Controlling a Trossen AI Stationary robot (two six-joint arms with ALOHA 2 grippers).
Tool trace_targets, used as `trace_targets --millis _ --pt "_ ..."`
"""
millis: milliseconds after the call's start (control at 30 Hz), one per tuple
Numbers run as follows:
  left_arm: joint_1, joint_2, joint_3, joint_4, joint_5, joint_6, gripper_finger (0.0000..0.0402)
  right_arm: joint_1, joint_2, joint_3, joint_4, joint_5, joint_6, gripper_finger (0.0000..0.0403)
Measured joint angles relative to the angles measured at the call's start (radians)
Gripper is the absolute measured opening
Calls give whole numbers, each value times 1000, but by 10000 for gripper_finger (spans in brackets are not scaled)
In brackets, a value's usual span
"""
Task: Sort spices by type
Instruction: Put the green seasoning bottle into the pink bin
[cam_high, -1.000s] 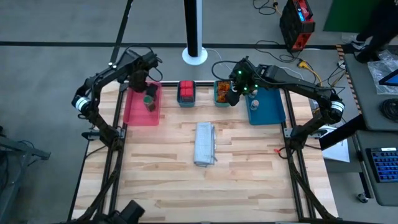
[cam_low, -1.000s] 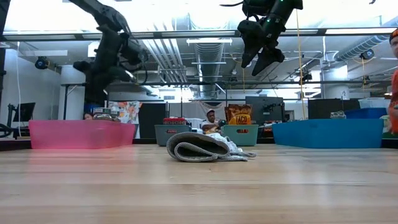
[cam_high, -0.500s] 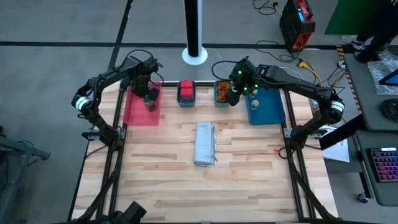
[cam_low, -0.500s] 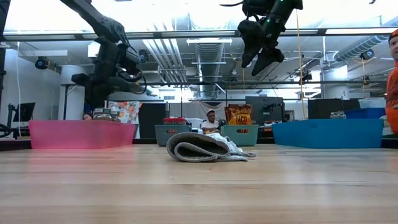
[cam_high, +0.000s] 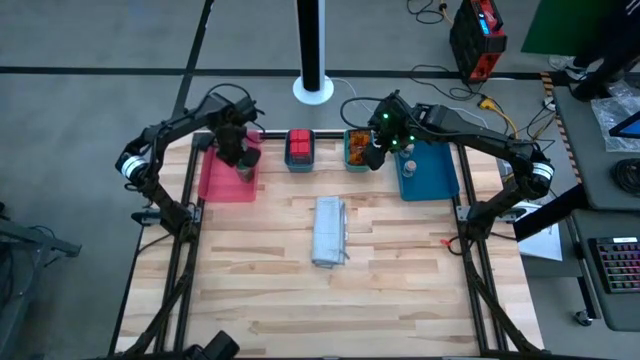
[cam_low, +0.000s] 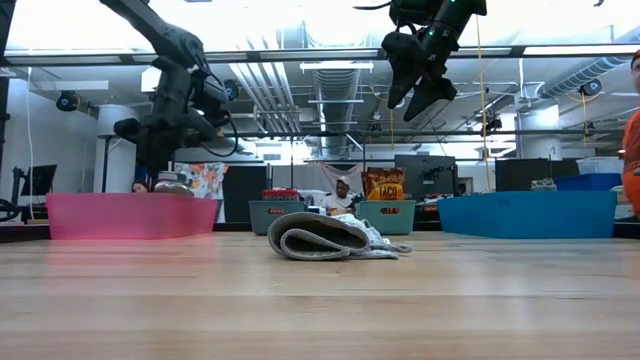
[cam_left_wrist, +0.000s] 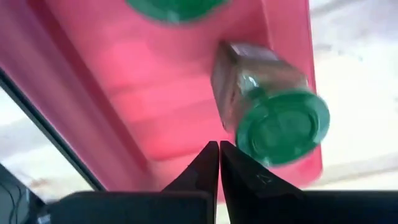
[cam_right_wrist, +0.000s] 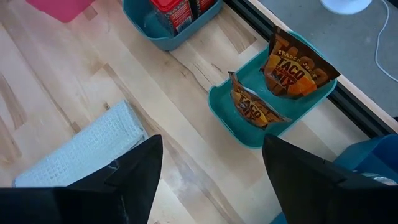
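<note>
My left gripper (cam_left_wrist: 219, 148) is shut and hovers over the pink tray (cam_high: 215, 178), touching nothing. A green-lidded jar (cam_left_wrist: 273, 115) stands on the tray floor just beside its fingertips, and a second green lid (cam_left_wrist: 174, 5) shows farther off. In the high view this gripper (cam_high: 240, 158) covers most of the jars. My right gripper (cam_right_wrist: 211, 180) is open, high above the table near the teal tray (cam_right_wrist: 233, 127), in which two orange packets (cam_right_wrist: 289, 65) lean. Red boxes (cam_high: 299, 148) sit in the small tray next to it.
A folded grey-white towel (cam_high: 329, 230) lies mid-table, below and in front of the right gripper. The blue tray (cam_high: 430, 175) sits at the far right with a small pale-lidded jar (cam_high: 407, 167) in it. All the trays line the far edge. People show in the room behind.
My left gripper has shifted a little toward the table's near edge over the pink tray and now covers the green-lidded jar that showed beside it in the high view. My right arm has kept still.
</note>
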Motion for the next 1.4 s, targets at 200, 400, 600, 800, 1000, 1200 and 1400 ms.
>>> trace_targets --millis 200,400,600,800,1000,1200,1400 --pt "-25 -12 0 -72 1 -34 0 0 0 0 0 0 0 268" --pt "-43 -79 7 -96 -3 -61 0 0 0 0 0 0 0 271" --pt "-85 -149 55 -9 -3 -49 0 0 0 0 2 0 -6 261" --pt "-122 -119 60 94 54 -8 0 0 0 0 31 0 -16 260" --pt "-128 -71 52 45 -48 -3 0 0 0 0 29 0 -7 270" --pt "-130 -42 24 50 -55 3 0 0 0 0 29 0 -7 270" --pt "-130 -39 -12 25 -127 -19 0 0 0 0 29 0 -7 259"
